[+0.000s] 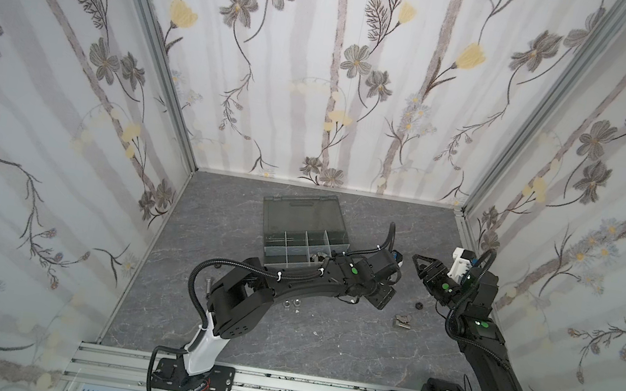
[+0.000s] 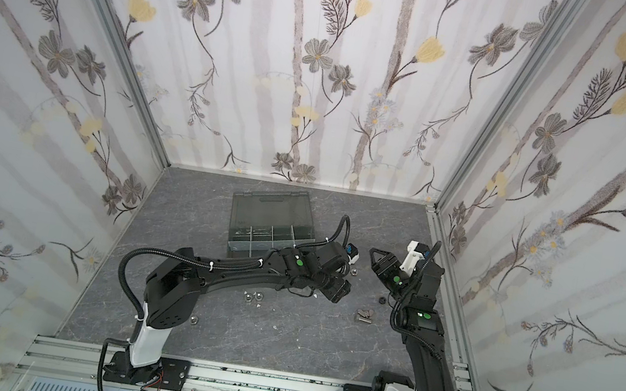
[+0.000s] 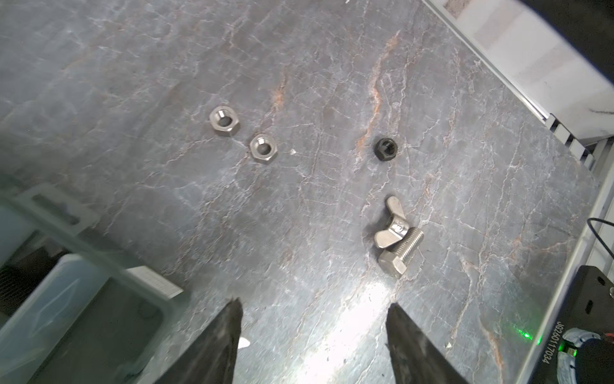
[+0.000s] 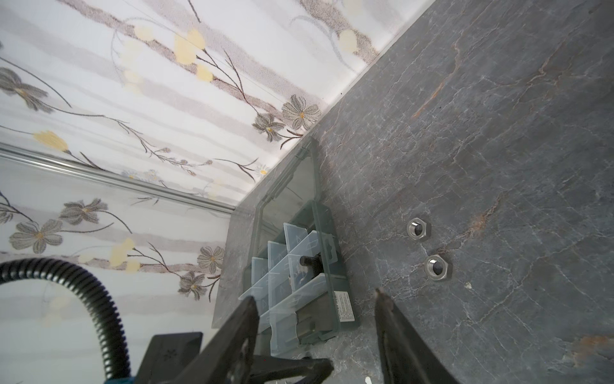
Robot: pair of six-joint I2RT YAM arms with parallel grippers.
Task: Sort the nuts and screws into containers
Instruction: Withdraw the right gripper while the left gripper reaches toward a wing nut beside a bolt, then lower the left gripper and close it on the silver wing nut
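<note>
The dark grey organizer box (image 1: 341, 247) lies open, and a black screw (image 4: 307, 260) rests in one of its cells. On the table right of the box lie two silver nuts (image 3: 224, 121) (image 3: 263, 148), a black nut (image 1: 418, 306), and a wing nut (image 3: 391, 222) leaning on a silver screw (image 3: 400, 252). My left gripper (image 3: 314, 306) hangs open over bare table by the box's right front corner, short of these pieces. My right gripper (image 1: 416, 264) is raised right of the box, open and holding nothing.
Two more silver nuts (image 1: 288, 304) (image 1: 297, 303) lie in front of the left arm (image 1: 311, 282), and another nut (image 2: 194, 319) sits near its base. The box lid (image 1: 300, 213) lies flat toward the back wall. The right wall rail (image 3: 498, 76) is close.
</note>
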